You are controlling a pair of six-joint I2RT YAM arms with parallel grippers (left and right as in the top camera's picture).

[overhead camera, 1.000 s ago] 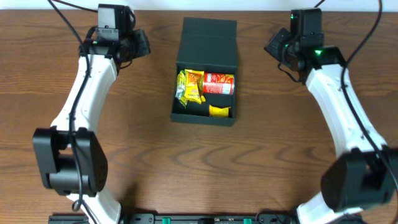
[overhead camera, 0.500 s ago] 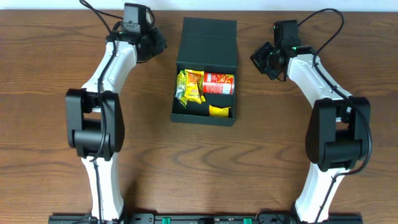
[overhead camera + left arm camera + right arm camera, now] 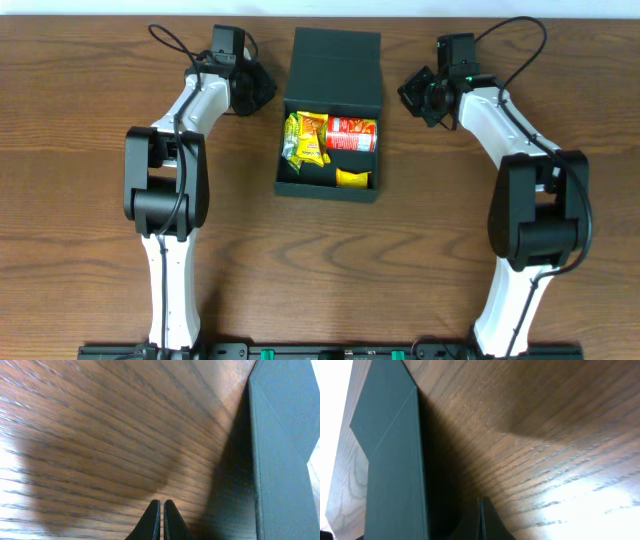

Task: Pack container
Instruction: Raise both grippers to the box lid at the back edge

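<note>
The container sits on the table in the middle of its far half, between the two arms. Its lid is thrown back toward the far edge, so the inside lies open to the overhead view. Yellow packets with some green print lie bunched against the left wall, overlapping one another. A red can lies in the far right part, touching them. A small yellow packet lies in the near right corner, just below the red can. Dark floor shows at the near left corner. Whether dividers split the inside I cannot tell.

The left gripper hangs just beside the container's left side, about level with the lid's hinge and pointing toward it. Its wrist view shows the jaws pressed together with nothing between them, low over the wood, and the container's dark wall at the right. The right gripper stands likewise near the container's right side. Its jaws are also closed and empty, and the container fills the left of its wrist view
</note>
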